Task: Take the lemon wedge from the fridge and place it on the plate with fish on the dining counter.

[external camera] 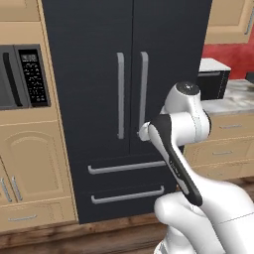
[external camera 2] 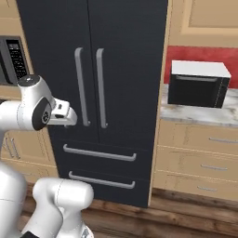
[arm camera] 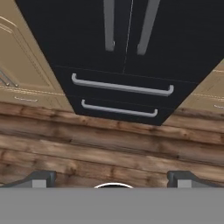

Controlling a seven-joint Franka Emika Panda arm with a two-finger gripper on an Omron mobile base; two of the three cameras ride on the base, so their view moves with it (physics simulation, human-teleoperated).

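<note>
Nearest to me is the robot's white arm, folded at its elbow in front of the tall black French-door fridge (external camera: 124, 99). Its gripper (arm camera: 112, 177) hangs low and looks down at the wooden plank floor (arm camera: 109, 148), with the two dark fingertips (arm camera: 39, 178) set wide apart and nothing between them.

Going left to right: a black microwave with a keypad (external camera: 22, 77) sits built into tan wooden cabinets (external camera: 32, 163) at the far left. Next comes the fridge, both doors closed, with two long grey bar handles (external camera: 120, 94) meeting at the centre seam and two lower drawers (external camera: 126, 181) beneath them. To its right, a marble-topped worktop (external camera 2: 200, 114) carries a black box-like appliance with a white top (external camera 2: 197, 83) against a red wall.

I judge that the lemon wedge is behind those closed doors, so I cannot say which shelf it is on. It should be light, soft and a little slippery, easily crushed; a gentle pinch across its rind flanks seems best. First, though, a door has to be opened, and the rigid bar handles offer a firm hold at about mid-height.

The forearm reaches forward toward the door seam, wrist tipped downward, stopping short of the handles.
</note>
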